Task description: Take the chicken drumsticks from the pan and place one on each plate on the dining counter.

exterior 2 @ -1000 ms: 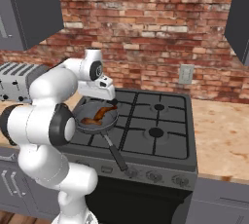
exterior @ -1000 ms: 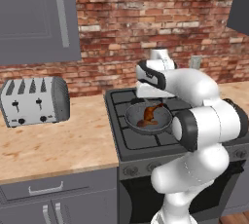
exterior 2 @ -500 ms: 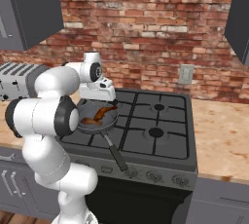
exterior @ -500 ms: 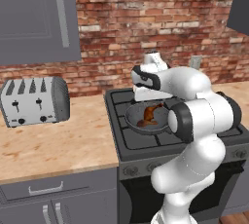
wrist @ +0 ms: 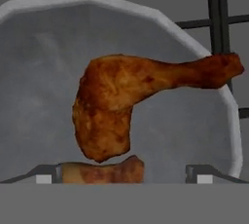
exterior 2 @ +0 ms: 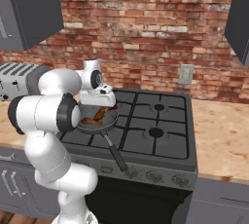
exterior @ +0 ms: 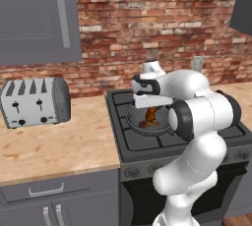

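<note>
Sitting on stove point(exterior 2: 146, 125), pan point(exterior 2: 97, 120) faces brick wall point(exterior 2: 146, 23).

A red brick wall point(exterior: 147, 28) runs behind the whole kitchen, with a pale outlet plate point(exterior 2: 185, 74) set into it. Dark grey upper cabinets point(exterior: 39, 18) hang to either side. A black gas stove point(exterior 2: 155, 130) with grates sits between two stretches of light mottled wooden surface point(exterior: 59, 144). On the wooden stretch beside the stove stands a silver four-slot toaster point(exterior: 34, 102). Below are grey drawers and cabinet doors with pale handles point(exterior: 47, 190). A strip of wooden floor point(exterior 2: 12, 216) shows low down.
</note>
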